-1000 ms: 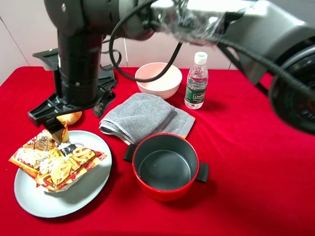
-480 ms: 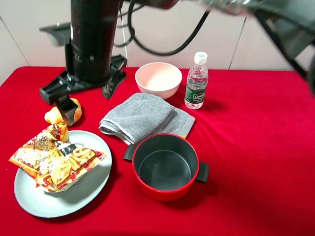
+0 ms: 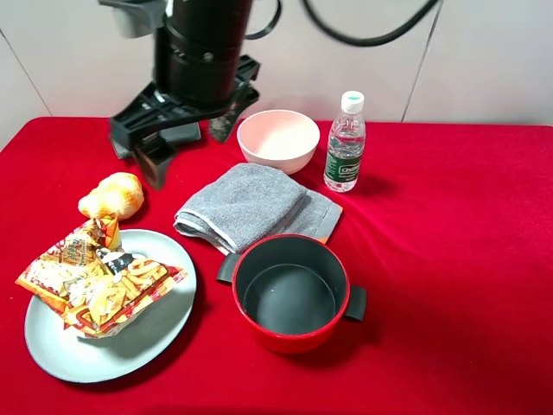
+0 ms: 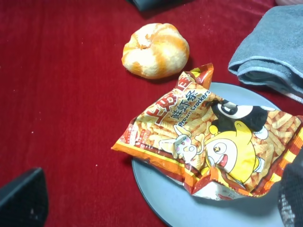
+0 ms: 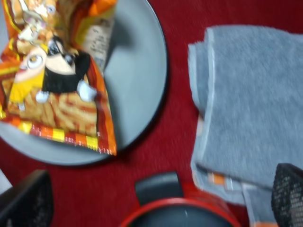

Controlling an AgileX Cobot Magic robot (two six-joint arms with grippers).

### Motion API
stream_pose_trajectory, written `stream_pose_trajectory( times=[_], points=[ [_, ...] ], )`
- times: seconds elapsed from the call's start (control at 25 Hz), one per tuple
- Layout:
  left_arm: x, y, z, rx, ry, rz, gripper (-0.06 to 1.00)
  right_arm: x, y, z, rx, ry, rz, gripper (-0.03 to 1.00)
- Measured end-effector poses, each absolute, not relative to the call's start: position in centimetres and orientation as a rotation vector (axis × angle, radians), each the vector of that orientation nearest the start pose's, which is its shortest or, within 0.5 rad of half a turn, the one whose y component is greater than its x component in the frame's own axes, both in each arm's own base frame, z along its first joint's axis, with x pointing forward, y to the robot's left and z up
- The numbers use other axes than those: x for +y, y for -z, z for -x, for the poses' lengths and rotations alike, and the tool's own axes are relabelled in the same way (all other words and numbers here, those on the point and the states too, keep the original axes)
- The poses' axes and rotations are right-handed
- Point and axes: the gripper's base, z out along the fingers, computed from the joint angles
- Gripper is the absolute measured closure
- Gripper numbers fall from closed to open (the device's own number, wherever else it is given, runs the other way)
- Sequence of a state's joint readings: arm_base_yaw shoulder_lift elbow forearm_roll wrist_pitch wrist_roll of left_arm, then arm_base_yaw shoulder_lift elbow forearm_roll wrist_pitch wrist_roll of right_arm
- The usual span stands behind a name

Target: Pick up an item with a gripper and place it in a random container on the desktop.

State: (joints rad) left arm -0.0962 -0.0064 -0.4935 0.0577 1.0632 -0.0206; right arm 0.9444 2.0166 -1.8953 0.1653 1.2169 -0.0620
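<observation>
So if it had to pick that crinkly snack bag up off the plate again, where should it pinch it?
Probably the crimped top edge of the crinkly orange snack bag, which overhangs the round grey-blue plate on the far left. Coming from above, the jaws could straddle that flat seam; the puffy middle looks too wide.

Snack bag (image 3: 97,281) flat on grey-blue plate (image 3: 147,346) — overhanging rim.

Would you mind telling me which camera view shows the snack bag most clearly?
The left wrist view: the snack bag lies in the centre and right of it, sharp enough to read "Prawn Crackers" and see the cartoon characters. The exterior high view shows the whole bag lying partly on the plate, but small. The right wrist view shows it blurred and cropped.
</observation>
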Motion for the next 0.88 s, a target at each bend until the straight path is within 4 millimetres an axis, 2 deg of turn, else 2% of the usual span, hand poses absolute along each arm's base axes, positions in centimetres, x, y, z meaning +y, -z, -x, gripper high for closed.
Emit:
stream_pose_trajectory(
  times=[0.36, 0.88],
  points=[
    [0.5, -27.5, 0.5, 2.044, 0.004, -0.075, -0.01, 32.2, -30.2, -23.4, 2.568, -0.387, 1.373, 0.27],
    [0.5, -27.5, 0.5, 2.044, 0.004, -0.075, -0.01, 25.1, -31.8, -19.6, 2.561, -0.28, 1.392, 0.27]
  ],
)
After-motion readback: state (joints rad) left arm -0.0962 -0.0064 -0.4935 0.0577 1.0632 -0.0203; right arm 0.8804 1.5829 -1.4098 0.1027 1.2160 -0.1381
